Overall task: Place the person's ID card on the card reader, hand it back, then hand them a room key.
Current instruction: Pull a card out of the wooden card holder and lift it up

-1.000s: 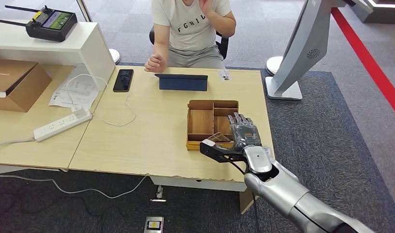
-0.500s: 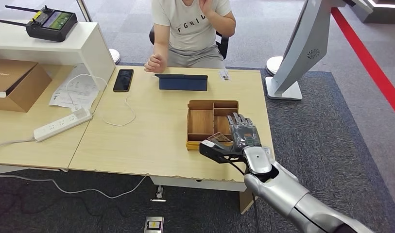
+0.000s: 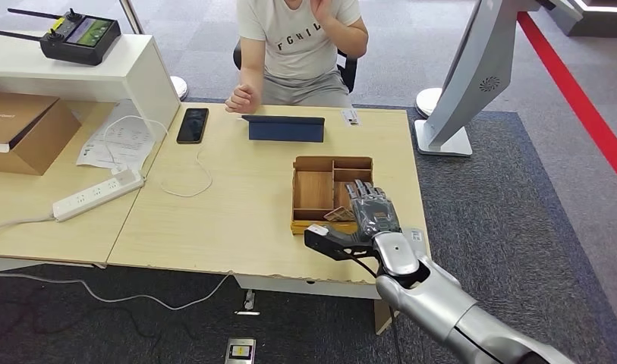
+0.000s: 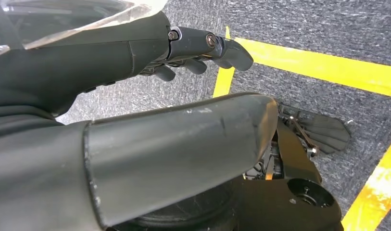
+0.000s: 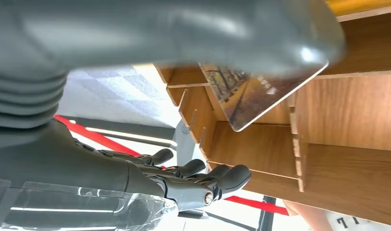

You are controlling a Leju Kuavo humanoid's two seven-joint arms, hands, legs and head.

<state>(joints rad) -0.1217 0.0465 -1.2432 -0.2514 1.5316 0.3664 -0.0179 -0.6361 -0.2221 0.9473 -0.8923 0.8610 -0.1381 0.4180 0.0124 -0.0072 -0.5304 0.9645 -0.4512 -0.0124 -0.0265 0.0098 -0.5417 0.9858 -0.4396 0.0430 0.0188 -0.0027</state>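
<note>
One card, the room key (image 5: 253,94), leans unheld in the near right compartment of the wooden tray (image 3: 314,191) beside my open right hand, so I judge it could slip or catch a divider as I lift.

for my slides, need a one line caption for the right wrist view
Right hand reaching into the wooden tray, a picture-printed card resting there, not yet grasped.
</note>
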